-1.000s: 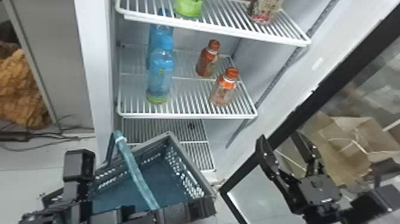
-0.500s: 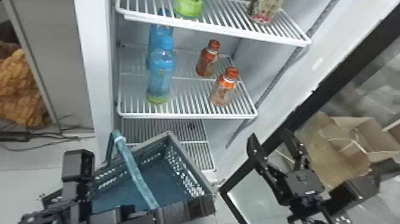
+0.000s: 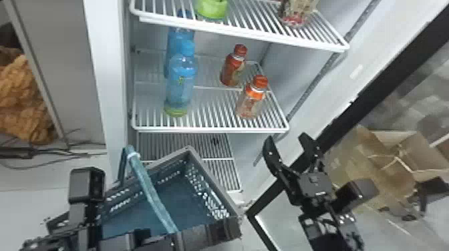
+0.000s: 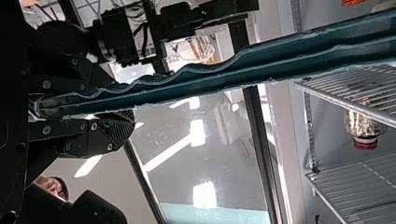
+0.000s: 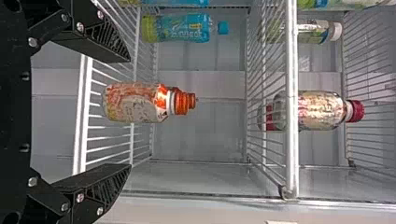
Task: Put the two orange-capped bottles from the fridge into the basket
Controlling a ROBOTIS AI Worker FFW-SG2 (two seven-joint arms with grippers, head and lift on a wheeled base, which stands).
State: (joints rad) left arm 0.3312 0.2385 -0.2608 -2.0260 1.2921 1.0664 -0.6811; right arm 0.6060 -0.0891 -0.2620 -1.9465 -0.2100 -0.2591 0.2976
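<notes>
At the back, a fridge with smooth white walls and level shelves of thin parallel wire; off to the left, a crumpled orange-brown heap of rough, folded texture, and to the right, creased brown cardboard past the door's straight black frame. On the right side of the wire shelf, both upright: the near orange-capped bottle, short and rounded, clear below an orange neck band, and the far orange-capped bottle, redder, a little to the left. Farther left, tall blue bottles, one behind another. Near and low, outside the shelves, a teal plastic basket with pierced sides and a ribbed handle, pinched in the left gripper. To the right, the right gripper, its tapered black fingers spread wide around nothing, apart from both orange-capped bottles.
</notes>
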